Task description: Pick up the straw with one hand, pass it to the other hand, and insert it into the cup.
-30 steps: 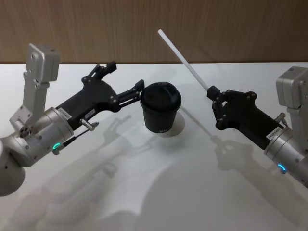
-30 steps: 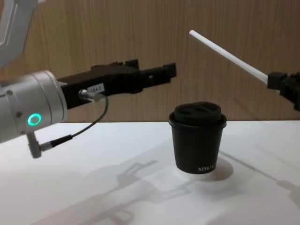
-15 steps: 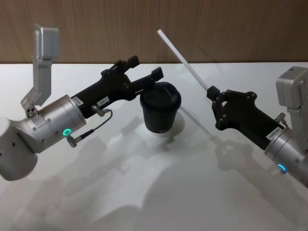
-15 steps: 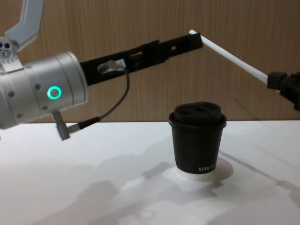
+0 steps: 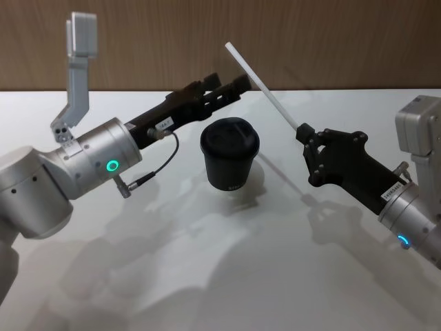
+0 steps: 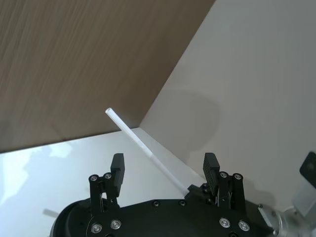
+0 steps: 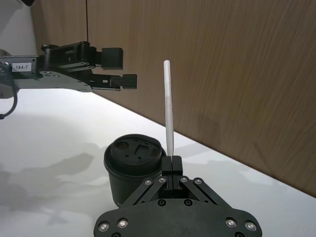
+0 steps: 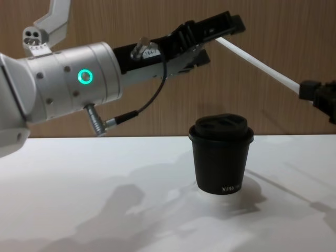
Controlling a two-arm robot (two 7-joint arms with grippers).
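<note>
Cup (image 8: 221, 157) lettering (image 8: 231, 188) illegible; arm label (image 7: 23, 66) "184-7".

Left arm (image 5: 83, 169): comes in from the left, raised, reaching forward and inward; green ring lit.
Left pincer (image 5: 231, 83): held high, fingers (image 6: 118, 168) spread wide apart; the straw (image 5: 262, 81) shows between them in the wrist view.
Right arm (image 5: 413, 214): low at the right, angled inward.
Right pincer (image 5: 303, 132): fingers closed on the straw's lower end, holding it tilted.
</note>
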